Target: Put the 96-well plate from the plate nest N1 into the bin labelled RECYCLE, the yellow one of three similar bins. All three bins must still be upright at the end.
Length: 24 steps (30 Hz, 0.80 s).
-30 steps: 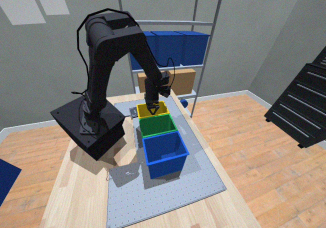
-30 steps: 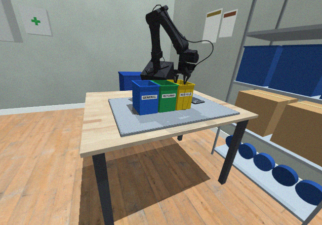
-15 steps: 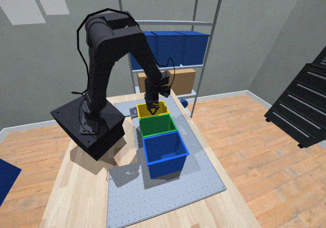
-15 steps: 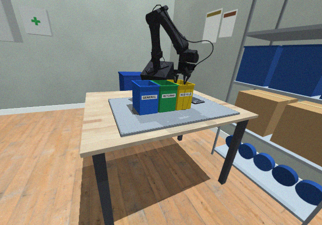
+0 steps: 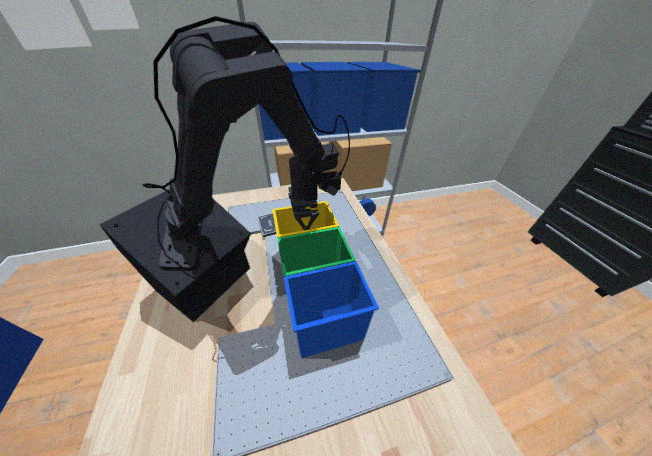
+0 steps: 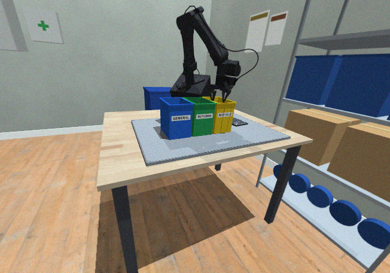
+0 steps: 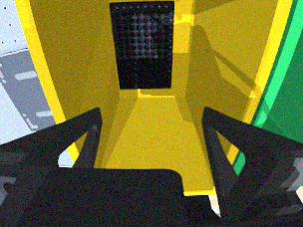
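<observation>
The yellow RECYCLE bin (image 5: 305,218) stands upright at the far end of the bin row; it also shows in the exterior view (image 6: 223,115) and fills the wrist view (image 7: 150,124). The dark 96-well plate (image 7: 142,45) is inside the yellow bin, lying flat on its floor. My gripper (image 5: 305,219) hangs just above the yellow bin's opening, pointing down, seen also from the side (image 6: 219,94). Its fingers are open with nothing between them. The plate nest N1 (image 5: 266,223) lies on the mat left of the yellow bin.
The green RETURNS bin (image 5: 313,250) and blue GENERAL bin (image 5: 330,305) stand upright in a row beside the yellow one. The arm's base (image 5: 176,252) sits on the table's left. A shelf rack (image 5: 338,107) with blue boxes stands behind the table.
</observation>
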Motion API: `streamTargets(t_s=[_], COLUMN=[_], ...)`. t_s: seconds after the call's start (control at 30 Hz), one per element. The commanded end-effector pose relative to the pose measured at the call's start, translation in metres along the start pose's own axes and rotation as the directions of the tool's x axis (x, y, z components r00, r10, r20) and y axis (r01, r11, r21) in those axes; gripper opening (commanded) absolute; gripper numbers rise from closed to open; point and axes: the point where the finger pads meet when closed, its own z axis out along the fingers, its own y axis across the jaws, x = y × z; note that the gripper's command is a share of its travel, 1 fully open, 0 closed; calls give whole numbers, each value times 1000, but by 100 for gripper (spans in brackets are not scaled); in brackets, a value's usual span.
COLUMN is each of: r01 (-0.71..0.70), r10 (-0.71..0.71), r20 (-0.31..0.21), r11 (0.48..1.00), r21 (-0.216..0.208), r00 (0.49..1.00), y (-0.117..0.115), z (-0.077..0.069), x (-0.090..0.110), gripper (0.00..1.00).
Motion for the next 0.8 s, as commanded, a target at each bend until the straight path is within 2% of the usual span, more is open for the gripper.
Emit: streamTargets(t_s=[0.0,0.23,0.47,0.53,0.77], r01=[-3,-3,-14,-14,-14], r10=[3,3,14,14,15], r20=[16,16,43,43,44], r11=[1000,1000,1000,1000,1000], r21=[-6,-6,-13,-13,-11], r00=[1000,1000,999,999,999], y=[0,0,0,0,0], z=[-4,-4,-22,-22,-36], x=[-3,-3,-8,-8,-11], gripper=[82,82,82,82,82])
